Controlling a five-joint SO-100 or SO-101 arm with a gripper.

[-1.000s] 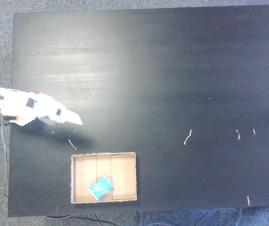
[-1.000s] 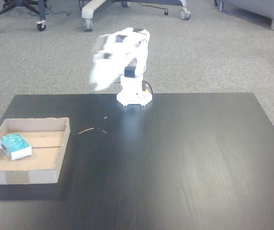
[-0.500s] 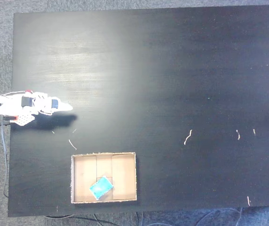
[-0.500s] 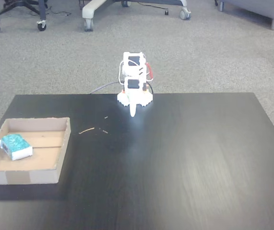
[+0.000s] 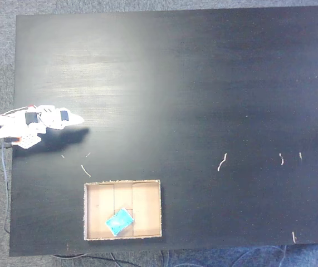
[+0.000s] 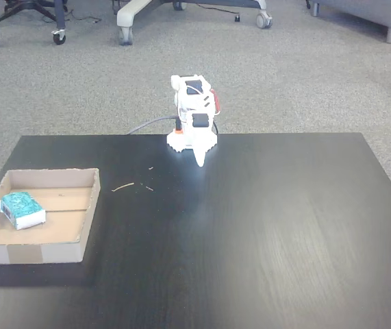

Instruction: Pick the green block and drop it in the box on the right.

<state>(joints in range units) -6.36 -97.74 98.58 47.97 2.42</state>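
The green block (image 5: 119,221) (image 6: 22,209), a small turquoise slab, lies inside the tan cardboard box (image 5: 150,209) (image 6: 51,252), near its outer side. The box sits at the table's edge, at the bottom of one fixed view and at the left of the other. My white arm is folded back over its base at the table's edge. Its gripper (image 5: 79,119) (image 6: 199,162) points down at the table with the fingers together and nothing between them, well away from the box.
The black table (image 5: 203,83) carries a few thin scraps near the base (image 5: 84,170) and several more farther out (image 5: 221,162). A cable (image 6: 147,125) runs off behind the base. Chair wheels stand on the grey carpet beyond the table (image 6: 58,38).
The arm swung away from the box side and folded back over its base, the gripper drawing in and tipping down. The block has stayed in the box throughout.
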